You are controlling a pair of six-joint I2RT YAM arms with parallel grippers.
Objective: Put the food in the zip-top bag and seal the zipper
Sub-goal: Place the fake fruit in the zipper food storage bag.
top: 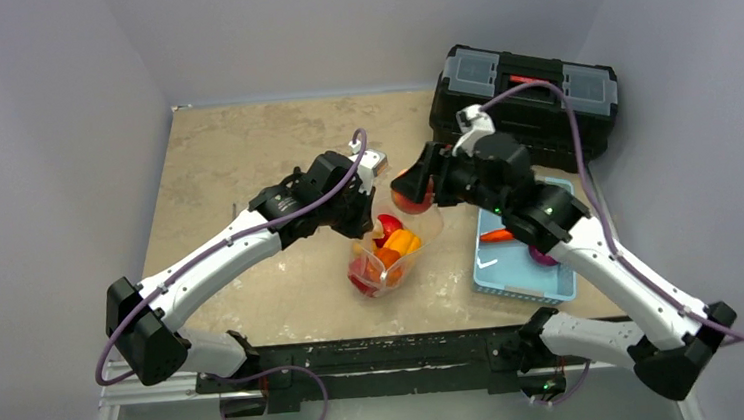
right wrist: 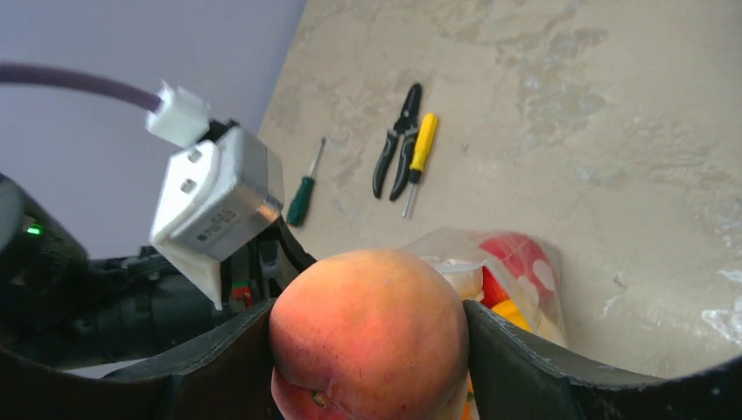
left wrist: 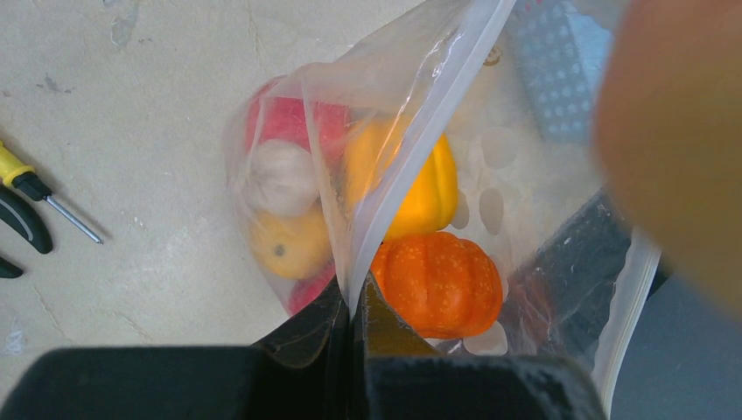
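**Peach poised at the bag mouth, L claw pinning the rim**

We saw the left gripper point(left wrist: 353, 299) w/ fingers pressed together on the mouth edge of the zip-top bag point(top: 428, 228), which sat mid-table btwn the arms, pumpkin point(left wrist: 437, 284) & yellow pepper point(left wrist: 422, 175) inside. The right gripper point(top: 415, 193) was clamped on a peach point(right wrist: 367, 328), just above the opening. Risks, as we judged: the mouth looked narrow & floppy, so the peach could catch the rim & roll onto the table, or tug the film out of the L pinch; a high release could tip the bag. More food lay in the blue tray point(top: 515, 295).
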